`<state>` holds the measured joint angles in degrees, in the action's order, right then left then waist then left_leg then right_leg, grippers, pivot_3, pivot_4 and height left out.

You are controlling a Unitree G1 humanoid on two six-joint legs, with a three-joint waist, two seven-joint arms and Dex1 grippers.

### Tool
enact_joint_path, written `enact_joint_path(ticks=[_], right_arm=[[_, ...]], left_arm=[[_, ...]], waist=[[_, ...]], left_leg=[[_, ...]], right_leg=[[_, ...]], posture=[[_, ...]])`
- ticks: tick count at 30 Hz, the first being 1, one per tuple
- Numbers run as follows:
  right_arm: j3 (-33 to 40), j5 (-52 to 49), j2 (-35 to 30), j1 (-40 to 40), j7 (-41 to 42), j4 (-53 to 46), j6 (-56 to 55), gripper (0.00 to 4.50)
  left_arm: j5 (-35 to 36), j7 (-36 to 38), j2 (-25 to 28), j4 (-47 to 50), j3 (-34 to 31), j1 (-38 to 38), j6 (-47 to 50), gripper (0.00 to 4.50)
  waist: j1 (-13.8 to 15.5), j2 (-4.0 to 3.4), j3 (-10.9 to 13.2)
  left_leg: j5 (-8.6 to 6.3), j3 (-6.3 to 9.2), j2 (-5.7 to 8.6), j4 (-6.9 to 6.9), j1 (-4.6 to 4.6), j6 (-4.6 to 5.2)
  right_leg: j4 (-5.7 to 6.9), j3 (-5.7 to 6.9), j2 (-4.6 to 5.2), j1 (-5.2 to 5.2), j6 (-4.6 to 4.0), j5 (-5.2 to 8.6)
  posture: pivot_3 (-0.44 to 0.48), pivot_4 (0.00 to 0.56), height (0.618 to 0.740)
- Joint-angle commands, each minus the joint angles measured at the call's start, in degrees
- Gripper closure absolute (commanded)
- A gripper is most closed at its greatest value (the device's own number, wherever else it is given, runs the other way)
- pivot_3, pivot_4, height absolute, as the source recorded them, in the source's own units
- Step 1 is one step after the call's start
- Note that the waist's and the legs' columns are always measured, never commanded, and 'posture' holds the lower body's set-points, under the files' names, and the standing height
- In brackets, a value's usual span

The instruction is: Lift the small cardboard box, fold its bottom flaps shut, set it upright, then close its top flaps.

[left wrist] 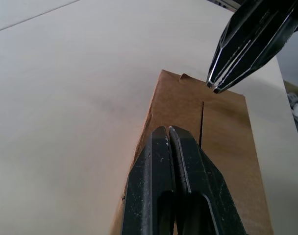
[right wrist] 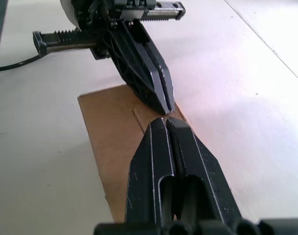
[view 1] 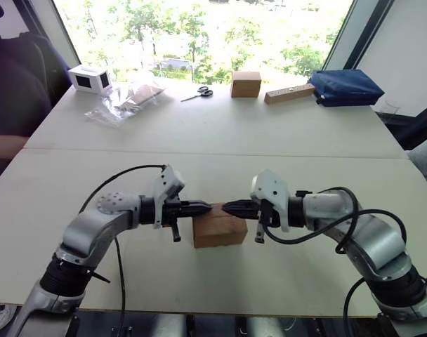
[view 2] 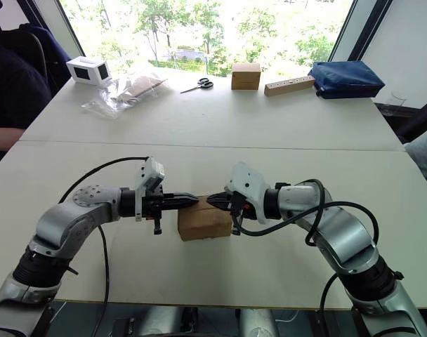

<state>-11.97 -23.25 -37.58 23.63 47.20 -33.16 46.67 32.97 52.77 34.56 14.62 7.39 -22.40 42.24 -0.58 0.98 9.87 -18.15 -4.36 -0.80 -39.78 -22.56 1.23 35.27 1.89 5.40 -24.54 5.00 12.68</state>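
While the box (view 1: 220, 226) sits on the worktop (view 1: 220, 133), left end effector (view 1: 205, 207) and right end effector (view 1: 227, 207), both closed and empty, nearly meet above it.

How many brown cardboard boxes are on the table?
2: the small cardboard box near the front between the left gripper and right gripper, and another brown box at the far edge.

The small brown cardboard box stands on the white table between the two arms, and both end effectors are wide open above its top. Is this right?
Not quite. The small brown cardboard box does stand on the white table between the arms, but the left end effector and the right end effector are both shut, fingers pressed together, tips nearly meeting over its top. The two wrist views show this.
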Motion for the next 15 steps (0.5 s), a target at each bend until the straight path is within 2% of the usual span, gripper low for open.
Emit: enact_joint_path(ticks=[1,5,15], right_arm=[[1.9,-0.2,1.0,0.6,-1.2,0.5,-2.1,4.5],[0.7,0.7,0.5,0.2,-1.0,1.9,-4.1,4.5],[-1.0,1.4,0.4,-0.4,-0.9,2.4,-5.4,4.5]], left_arm=[[4.2,0.3,0.9,2.1,-3.9,-1.5,3.5,4.44],[6.9,0.4,1.9,5.5,-5.3,-1.6,6.3,4.44],[6.6,-1.4,1.9,7.8,-3.7,-0.5,6.4,4.44]], waist=[[-0.1,0.0,0.0],[0.0,0.0,0.0],[0.0,0.0,0.0]], left_leg=[[0.0,0.0,0.0,0.0,0.0,0.0],[0.0,-0.01,0.0,0.01,-0.04,0.0],[0.0,-0.01,0.01,0.01,-0.04,0.01]], right_leg=[[0.0,0.0,-0.01,0.0,0.0,0.0],[-0.01,0.0,-0.04,-0.02,0.01,-0.01],[-0.02,0.0,-0.23,-0.02,0.02,-0.01]], posture=[[0.0,0.15,0.74],[0.0,0.15,0.74],[0.0,0.15,0.74]])
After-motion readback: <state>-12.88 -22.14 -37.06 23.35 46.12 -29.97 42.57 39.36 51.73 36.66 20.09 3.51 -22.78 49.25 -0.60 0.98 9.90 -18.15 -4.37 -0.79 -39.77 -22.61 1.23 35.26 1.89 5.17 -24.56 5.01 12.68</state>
